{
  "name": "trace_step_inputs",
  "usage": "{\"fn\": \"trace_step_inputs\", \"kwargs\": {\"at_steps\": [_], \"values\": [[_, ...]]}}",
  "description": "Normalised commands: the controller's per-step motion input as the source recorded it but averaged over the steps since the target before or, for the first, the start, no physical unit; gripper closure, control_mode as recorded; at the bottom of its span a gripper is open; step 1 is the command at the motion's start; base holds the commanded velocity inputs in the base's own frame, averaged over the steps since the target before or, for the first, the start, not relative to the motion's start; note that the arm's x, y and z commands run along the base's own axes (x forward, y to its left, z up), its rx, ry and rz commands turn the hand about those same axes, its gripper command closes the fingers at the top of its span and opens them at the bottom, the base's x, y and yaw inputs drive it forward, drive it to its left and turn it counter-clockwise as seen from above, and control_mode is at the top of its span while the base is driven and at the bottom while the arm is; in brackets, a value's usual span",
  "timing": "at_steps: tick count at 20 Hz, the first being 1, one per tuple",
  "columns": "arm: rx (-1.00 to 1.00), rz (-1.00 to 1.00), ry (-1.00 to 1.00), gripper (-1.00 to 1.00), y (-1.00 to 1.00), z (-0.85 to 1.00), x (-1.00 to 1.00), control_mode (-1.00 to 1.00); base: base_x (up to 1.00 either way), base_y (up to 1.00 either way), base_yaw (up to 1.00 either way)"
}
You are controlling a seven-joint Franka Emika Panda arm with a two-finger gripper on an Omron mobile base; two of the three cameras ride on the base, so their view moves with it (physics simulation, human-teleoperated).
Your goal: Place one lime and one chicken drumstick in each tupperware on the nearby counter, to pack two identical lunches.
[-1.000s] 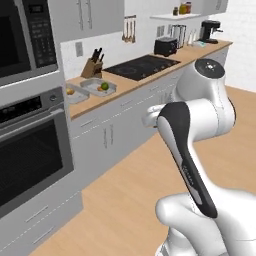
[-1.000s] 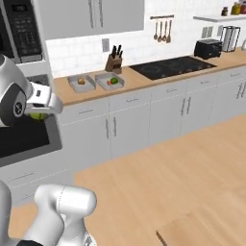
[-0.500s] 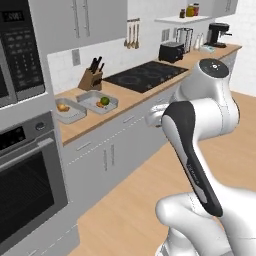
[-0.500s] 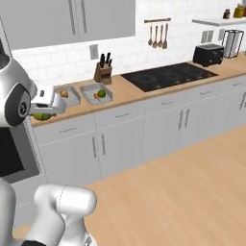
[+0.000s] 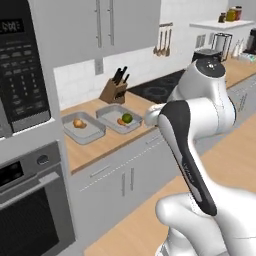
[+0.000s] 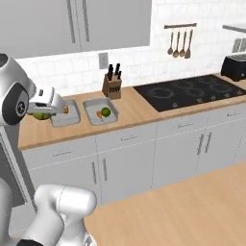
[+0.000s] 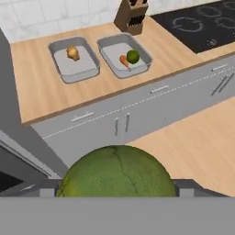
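A lime (image 7: 118,171) is sitting between the fingers of the gripper (image 6: 44,113), and the gripper is grasping it, held up in the air in front of the counter (image 6: 137,113), not touching it. In the right base view this lime (image 6: 41,115) is showing green just under the white hand.

Ahead of the gripper and lower, two tupperware trays are lying side by side on the counter. The tupperware (image 7: 75,60) farther from the stovetop is holding one chicken drumstick (image 7: 72,53). The other tupperware (image 7: 124,55), just beside it toward the stovetop (image 7: 199,28), is holding a second lime (image 7: 133,57) and a second drumstick (image 7: 124,61), the two touching each other.

Behind the trays a knife block (image 6: 111,85) is standing against the wall. On the microwave (image 5: 22,75) some light marks are showing, but I cannot read them.
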Motion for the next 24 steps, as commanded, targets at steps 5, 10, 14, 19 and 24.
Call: {"fn": "trace_step_inputs", "kwargs": {"at_steps": [5, 10, 14, 19, 24], "values": [[0.0, 0.0, 0.0, 1.0, 0.0, 0.0, 0.0, 1.0, 0.84, -0.23, 0.58], [0.0, 0.0, 0.0, 1.0, 0.0, 0.0, 0.0, 1.0, 0.21, -0.23, 0.63], [0.0, 0.0, 0.0, 1.0, 0.0, 0.0, 0.0, 1.0, 0.13, -0.02, 0.07], [0.0, 0.0, 0.0, 1.0, 0.0, 0.0, 0.0, 1.0, 0.85, -0.16, 0.0], [0.0, 0.02, 0.01, 1.0, -0.13, -0.35, 0.38, -1.0, 0.53, -0.07, 0.0]]}}
